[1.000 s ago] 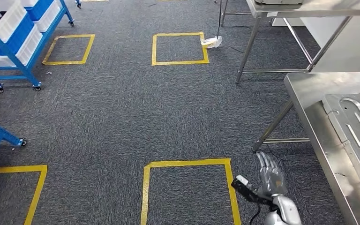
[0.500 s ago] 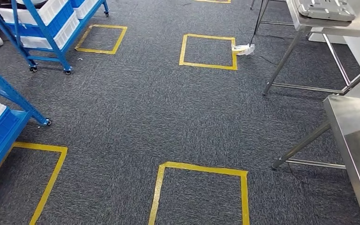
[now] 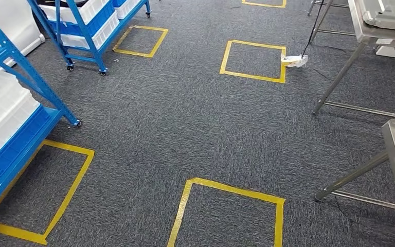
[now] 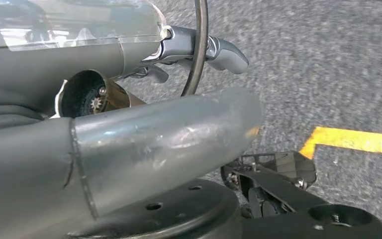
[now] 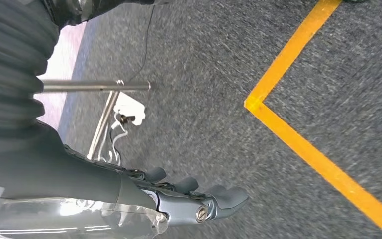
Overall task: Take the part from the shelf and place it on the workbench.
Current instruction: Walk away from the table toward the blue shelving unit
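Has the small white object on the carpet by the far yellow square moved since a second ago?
No. The small white object sits at the same corner of the yellow tape square; the camera turned.

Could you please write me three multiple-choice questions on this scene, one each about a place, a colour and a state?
1. Where in the head view does the near blue shelf stand?
A. at the left edge
B. at the right edge
C. in the centre

2. What colour are the tape squares on the carpet?
A. red
B. yellow
C. white

3. What does the right hand hold?
A. a bin
B. a metal part
C. nothing

Answers: 1 A, its blue frame runs along the left side. 2 B, every outline is yellow. 3 C, its fingers hang free above the carpet.
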Controlling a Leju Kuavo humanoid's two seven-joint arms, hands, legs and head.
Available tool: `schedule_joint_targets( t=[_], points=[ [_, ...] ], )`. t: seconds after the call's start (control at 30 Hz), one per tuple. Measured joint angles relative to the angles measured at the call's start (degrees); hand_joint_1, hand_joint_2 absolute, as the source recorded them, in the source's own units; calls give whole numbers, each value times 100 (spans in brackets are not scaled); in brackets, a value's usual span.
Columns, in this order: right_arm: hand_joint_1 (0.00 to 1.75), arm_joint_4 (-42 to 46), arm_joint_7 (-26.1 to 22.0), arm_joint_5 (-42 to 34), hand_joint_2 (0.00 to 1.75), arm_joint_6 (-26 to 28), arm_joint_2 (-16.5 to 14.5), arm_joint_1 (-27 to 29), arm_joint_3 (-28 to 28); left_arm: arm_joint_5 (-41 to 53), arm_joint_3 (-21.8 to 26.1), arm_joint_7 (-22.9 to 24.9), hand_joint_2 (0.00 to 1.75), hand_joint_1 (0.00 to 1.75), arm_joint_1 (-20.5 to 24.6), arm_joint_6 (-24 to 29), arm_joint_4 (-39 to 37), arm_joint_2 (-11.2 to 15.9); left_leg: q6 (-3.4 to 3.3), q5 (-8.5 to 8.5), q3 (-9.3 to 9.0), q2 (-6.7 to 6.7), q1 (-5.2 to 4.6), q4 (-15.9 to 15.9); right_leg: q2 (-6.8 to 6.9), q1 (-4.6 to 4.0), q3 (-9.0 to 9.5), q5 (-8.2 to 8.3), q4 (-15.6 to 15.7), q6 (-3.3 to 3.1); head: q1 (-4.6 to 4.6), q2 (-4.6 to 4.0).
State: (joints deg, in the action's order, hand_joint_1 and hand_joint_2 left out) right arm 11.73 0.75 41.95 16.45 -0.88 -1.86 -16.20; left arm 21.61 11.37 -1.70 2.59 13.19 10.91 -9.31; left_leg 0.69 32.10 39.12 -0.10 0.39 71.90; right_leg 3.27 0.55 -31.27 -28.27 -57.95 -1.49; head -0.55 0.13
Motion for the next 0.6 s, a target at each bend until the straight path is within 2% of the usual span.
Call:
schedule_joint_targets(
  t=[0.03, 0.07, 0.1, 0.13, 0.17, 0.2, 0.23, 0.27, 0.3, 0.37, 0.4, 0.43, 0.47, 0.5, 0.57, 0.6],
  points=[
    [0, -2, 22, 19, 175, -2, -1, -3, 0, -1, 3, 1, 0, 0, 1, 0, 0, 0, -7, -196, -205, 99, 3, -373, 63, -1, 13, -13, -4, 12, 0, 0],
    [0, -6, 57, 37, 175, -9, -1, -4, 0, -3, 8, 4, 0, 0, 9, 1, 0, 0, -18, -354, -419, 254, -13, -784, 124, -14, 26, -33, -17, 33, 0, 0],
    [0, -13, 102, 54, 175, -21, -2, -3, 0, -8, 15, 11, 0, 0, 24, 4, 0, 0, -46, -455, -587, 380, -34, -1106, 184, -27, 34, -50, -29, 62, -3, 0],
    [0, -21, 151, 70, 175, -38, -2, -5, 0, -13, 25, 27, 0, 0, 34, 10, 0, 0, -76, -495, -680, 463, -56, -1303, 247, -40, 40, -65, -39, 92, -4, 0],
    [0, -27, 204, 87, 175, -58, -2, -10, 0, -23, 35, 48, 0, 0, 38, 16, 0, 0, -102, -491, -702, 469, -79, -1382, 314, -50, 45, -76, -46, 120, -7, 0],
    [0, -32, 254, 104, 175, -77, -2, -22, 0, -37, 49, 74, 0, 0, 35, 23, 0, 1, -137, -499, -697, 395, -79, -1399, 385, -53, 57, -83, -44, 145, -9, 0],
    [0, -34, 297, 117, 175, -93, -2, -36, 0, -53, 66, 105, 0, 0, 23, 29, 0, -1, -168, -520, -701, 327, -68, -1429, 390, -42, 69, -109, -57, 173, -9, 0],
    [0, -36, 327, 128, 175, -104, -2, -41, 0, -75, 85, 132, 0, 0, 14, 34, 0, -2, -203, -543, -709, 261, -55, -1455, 292, -28, 52, -183, -132, 196, -9, 0],
    [0, -39, 350, 135, 175, -112, -5, -40, 0, -94, 104, 156, 0, 0, 11, 38, 0, -3, -241, -567, -716, 198, -40, -1482, 134, -15, -21, -319, -315, 217, -10, 0],
    [0, -49, 374, 141, 175, -120, -11, -17, 1, -122, 135, 185, 0, 0, 15, 42, 0, -8, -287, -593, -706, 71, -33, -1494, -206, 12, -330, -694, -985, 236, -12, 0],
    [0, -56, 385, 144, 175, -123, -14, -7, 2, -130, 146, 197, 0, 0, 20, 43, 0, -9, -296, -598, -697, -4, -35, -1491, -271, 18, -507, -836, -1348, 241, -14, 0],
    [0, -62, 392, 149, 175, -125, -15, 0, 2, -140, 158, 211, 0, 0, 21, 46, 0, -10, -297, -599, -697, -87, -35, -1487, -296, 22, -628, -877, -1584, 247, -14, 0],
    [0, -65, 395, 154, 175, -126, -14, 5, 2, -149, 171, 228, 0, 0, 17, 49, 0, -11, -296, -598, -702, -175, -33, -1480, -306, 28, -662, -800, -1622, 252, -14, 0],
    [0, -67, 395, 158, 131, -125, -14, 7, 2, -156, 184, 245, 0, 0, 13, 52, 0, -11, -291, -593, -711, -251, -27, -1469, -319, 38, -598, -619, -1445, 256, -14, 0],
    [0, -69, 383, 168, 44, -110, -14, 8, 2, -158, 203, 268, 0, 0, 5, 54, 0, -15, -255, -563, -721, -372, -22, -1424, -379, 66, -311, -191, -728, 269, -15, 0],
    [0, -73, 364, 173, 0, -96, -17, 0, -1, -157, 214, 273, 0, 0, 4, 53, 0, -16, -228, -542, -704, -410, -26, -1383, -425, 77, -196, -73, -428, 265, -14, 0]
  ],
)
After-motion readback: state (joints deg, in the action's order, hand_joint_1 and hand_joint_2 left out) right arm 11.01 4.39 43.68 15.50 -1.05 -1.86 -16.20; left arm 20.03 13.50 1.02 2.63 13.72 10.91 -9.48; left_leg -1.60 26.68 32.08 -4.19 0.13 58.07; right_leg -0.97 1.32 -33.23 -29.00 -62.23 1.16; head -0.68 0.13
